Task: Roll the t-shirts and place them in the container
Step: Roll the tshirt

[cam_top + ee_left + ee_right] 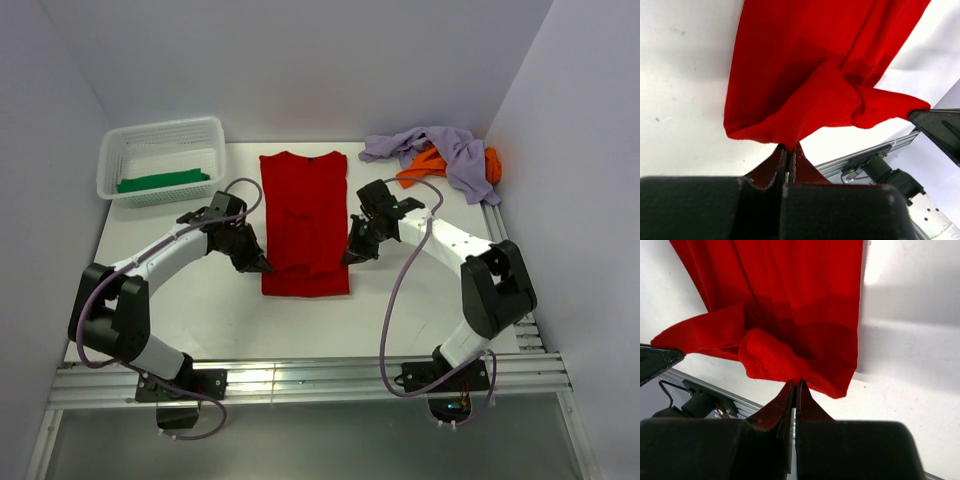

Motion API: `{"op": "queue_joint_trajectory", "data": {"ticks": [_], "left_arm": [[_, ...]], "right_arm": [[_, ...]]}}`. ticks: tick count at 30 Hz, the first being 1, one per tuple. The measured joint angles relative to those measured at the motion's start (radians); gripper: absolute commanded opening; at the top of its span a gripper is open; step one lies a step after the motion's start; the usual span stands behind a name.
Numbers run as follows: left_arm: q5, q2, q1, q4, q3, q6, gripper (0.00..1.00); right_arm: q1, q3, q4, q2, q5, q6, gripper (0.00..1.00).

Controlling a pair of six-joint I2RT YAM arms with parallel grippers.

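A bright red t-shirt (pixel 305 215) lies lengthwise on the white table, neck at the far end. My left gripper (pixel 262 266) is shut on the shirt's near left edge, and the red cloth (pixel 805 85) bunches up from its fingertips. My right gripper (pixel 348 257) is shut on the near right edge, where the cloth (pixel 790 315) rises in a fold between the pinched tips. A green t-shirt (pixel 165 181) lies in the basket. A pale lavender t-shirt (pixel 445 150) is heaped over an orange t-shirt (pixel 425 168) at the far right.
The white mesh basket (pixel 160 128) stands at the far left corner. Lilac walls close in the back and both sides. A metal rail (pixel 300 378) runs along the near edge by the arm bases. Bare table (pixel 200 300) lies near left of the red shirt.
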Motion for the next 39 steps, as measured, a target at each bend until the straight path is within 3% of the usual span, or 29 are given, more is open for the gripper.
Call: {"op": "queue_joint_trajectory", "data": {"ticks": [13, 16, 17, 18, 19, 23, 32, 39], "left_arm": [[0.024, 0.089, 0.011, 0.123, -0.003, -0.013, 0.02], [0.024, 0.100, 0.011, 0.154, -0.013, -0.025, 0.10], [0.024, 0.101, 0.013, 0.162, -0.018, -0.032, 0.21], [0.024, 0.102, 0.014, 0.164, -0.019, -0.037, 0.30], [0.024, 0.103, 0.017, 0.169, -0.019, -0.043, 0.42], [0.051, 0.103, 0.038, 0.219, -0.037, -0.091, 0.54], [0.141, 0.098, 0.126, 0.315, -0.106, -0.221, 0.65], [0.170, 0.095, 0.151, 0.311, -0.043, -0.202, 0.68]], "right_arm": [[-0.017, 0.027, 0.007, 0.117, 0.000, -0.019, 0.01], [-0.020, 0.041, 0.013, 0.143, 0.001, -0.018, 0.09], [-0.022, 0.051, 0.016, 0.153, 0.002, -0.015, 0.16], [-0.024, 0.060, 0.020, 0.162, 0.001, -0.011, 0.30], [-0.027, 0.070, 0.022, 0.169, 0.002, -0.005, 0.35], [-0.049, 0.097, 0.048, 0.181, 0.004, 0.022, 0.48], [-0.097, 0.082, 0.114, 0.155, 0.007, 0.085, 0.49], [-0.097, -0.094, 0.173, -0.054, -0.019, 0.053, 0.50]]}}
